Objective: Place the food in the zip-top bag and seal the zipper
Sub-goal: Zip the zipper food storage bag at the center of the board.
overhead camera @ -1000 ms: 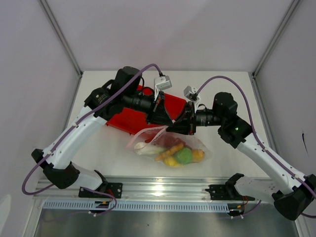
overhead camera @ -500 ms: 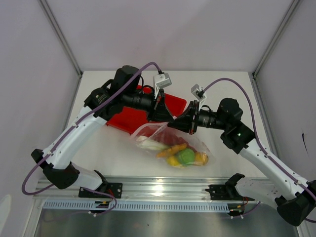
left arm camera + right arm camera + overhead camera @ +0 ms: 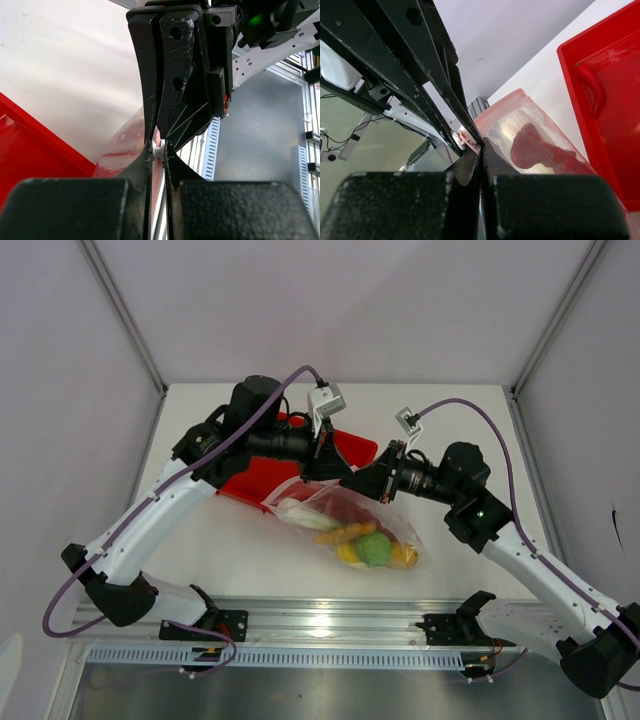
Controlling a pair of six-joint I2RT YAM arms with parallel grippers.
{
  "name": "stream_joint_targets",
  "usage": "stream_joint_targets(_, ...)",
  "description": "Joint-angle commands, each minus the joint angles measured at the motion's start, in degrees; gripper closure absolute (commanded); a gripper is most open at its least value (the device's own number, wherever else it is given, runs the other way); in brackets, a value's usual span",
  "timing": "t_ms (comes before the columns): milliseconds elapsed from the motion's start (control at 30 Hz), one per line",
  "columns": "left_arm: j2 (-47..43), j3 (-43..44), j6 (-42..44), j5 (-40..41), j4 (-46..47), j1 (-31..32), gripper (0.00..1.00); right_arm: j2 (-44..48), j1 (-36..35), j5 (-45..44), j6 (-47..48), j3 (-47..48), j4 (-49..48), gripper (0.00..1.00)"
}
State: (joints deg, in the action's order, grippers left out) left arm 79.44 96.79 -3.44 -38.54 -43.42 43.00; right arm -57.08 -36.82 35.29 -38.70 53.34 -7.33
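Observation:
The zip-top bag (image 3: 345, 525) lies on the table just in front of the red tray (image 3: 255, 480). Inside it is the food (image 3: 365, 545): a white stalk, orange, yellow and green pieces. Both grippers meet at the bag's mouth. My left gripper (image 3: 158, 150) is shut on the small white slider of the pinkish zipper (image 3: 158, 148). My right gripper (image 3: 481, 149) is shut on the bag's mouth edge, facing the left one closely. A red ruffled piece (image 3: 540, 150) shows through the plastic (image 3: 517, 107). From above, the left gripper (image 3: 340, 475) and right gripper (image 3: 368, 485) hide the zipper.
The red tray (image 3: 615, 75) sits behind the bag, with a curved red piece (image 3: 592, 90) in it. A metal rail (image 3: 340, 625) runs along the near table edge. White walls enclose the table on three sides.
My right gripper has closed on the bag's mouth edge and its wrist has turned. The bag has shifted and turned slightly on the table. The left gripper moved and turned a little.

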Motion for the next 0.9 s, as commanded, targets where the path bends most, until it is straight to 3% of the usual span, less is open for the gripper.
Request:
stream_joint_targets(0,-1.83,-4.06,0.72,0.66,-3.69,-0.2,0.99,3.38,1.74,-3.74,-1.91,4.58,-9.81,1.0)
stream_joint_targets(733,-6.84,-12.24,2.21,-3.03,-3.77,-3.28,0.99,2.77,5.53,1.08,-4.28,6.5,-10.77,1.0)
stream_joint_targets(833,-7.81,-10.15,2.04,-3.2,-3.95,-3.36,1.0,-0.74,6.5,7.95,-1.92,11.14,-5.44,1.0)
stream_joint_targets(867,-7.81,-9.18,2.12,-3.12,-4.56,-3.45,0.99,-1.45,6.58,8.04,2.7,12.91,2.16,1.0)
